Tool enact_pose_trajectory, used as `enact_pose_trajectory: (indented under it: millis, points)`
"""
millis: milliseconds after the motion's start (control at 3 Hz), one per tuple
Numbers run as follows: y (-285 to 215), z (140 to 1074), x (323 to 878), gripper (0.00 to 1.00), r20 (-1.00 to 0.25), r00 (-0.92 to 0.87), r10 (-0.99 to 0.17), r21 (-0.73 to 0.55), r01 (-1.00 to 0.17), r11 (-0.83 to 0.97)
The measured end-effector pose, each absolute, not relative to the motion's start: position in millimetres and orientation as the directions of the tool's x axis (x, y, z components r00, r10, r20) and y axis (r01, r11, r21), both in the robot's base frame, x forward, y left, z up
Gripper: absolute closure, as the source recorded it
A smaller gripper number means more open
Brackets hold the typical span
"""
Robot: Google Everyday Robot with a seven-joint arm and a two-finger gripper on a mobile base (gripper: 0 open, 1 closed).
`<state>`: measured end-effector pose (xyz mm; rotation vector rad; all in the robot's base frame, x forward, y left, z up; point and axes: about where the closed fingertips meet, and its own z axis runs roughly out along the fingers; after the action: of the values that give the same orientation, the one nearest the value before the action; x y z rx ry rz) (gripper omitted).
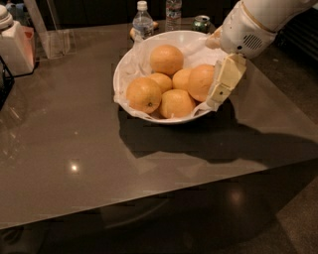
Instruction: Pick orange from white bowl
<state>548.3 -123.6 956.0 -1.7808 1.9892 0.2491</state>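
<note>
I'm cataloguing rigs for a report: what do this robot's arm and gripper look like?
The gripper, at the white bowl's right rim beside the orange, is flat, tapered and pale cream-yellow. The arm's wrist housing above is rounded glossy white, with a tan seam band and a small vent grille. No cables or lettering show.

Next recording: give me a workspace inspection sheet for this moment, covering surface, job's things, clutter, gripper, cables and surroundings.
Surface: glossy brown table, with light reflections.
Job's things: white bowl, paper-lined, holds six oranges; the orange lies at its right side.
Clutter: water bottle, second bottle, can, clear stand, white jug, all toward the far side.
Gripper: gripper at the bowl's right rim, beside the orange.
Cables: nothing seen.
Surroundings: dark floor.
</note>
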Motion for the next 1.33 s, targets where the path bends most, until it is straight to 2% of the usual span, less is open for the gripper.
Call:
enact_pose_trajectory:
  millis: [333,667,1000,1333]
  points:
    - [-125.1,937.6,555.4,0.0,-0.462,-0.1,-0.881,-0.12,-0.977,0.174]
    - [-130.1,923.0,560.6,0.2,-0.47,-0.145,-0.871,-0.089,-0.974,0.21]
    - [-129.6,923.7,560.7,0.16,-0.468,-0.144,-0.872,-0.092,-0.973,0.21]
    - [-129.8,941.3,555.0,0.0,-0.45,-0.128,-0.884,-0.134,-0.969,0.208]
